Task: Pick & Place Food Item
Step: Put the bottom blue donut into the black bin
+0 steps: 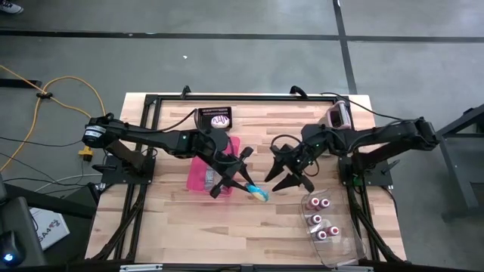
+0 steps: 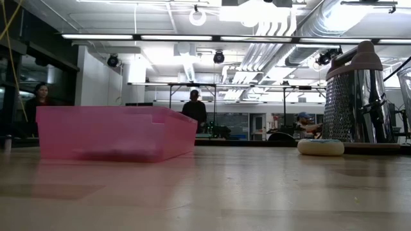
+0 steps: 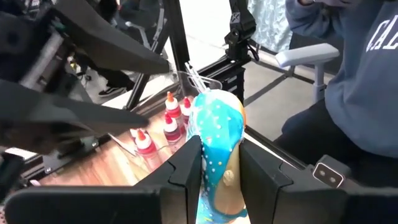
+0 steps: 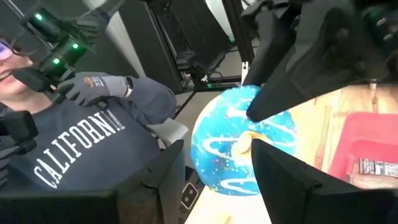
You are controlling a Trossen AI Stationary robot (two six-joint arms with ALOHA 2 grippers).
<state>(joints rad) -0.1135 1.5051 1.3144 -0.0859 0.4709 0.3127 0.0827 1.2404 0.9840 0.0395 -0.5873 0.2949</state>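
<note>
The desk [image 1: 181, 227] carried a pink bin [image 1: 198, 175] near its middle and a clear tray [image 1: 333, 238] of red-topped pieces at its right front. Above the middle, the left tool [image 1: 259, 193] was pinching a blue-iced donut [image 1: 260, 195] edge-on, held off the desk. The right tool [image 1: 283, 180] stood just beside the donut, its fingers [image 4: 292, 180] spread and clear of it.
</note>
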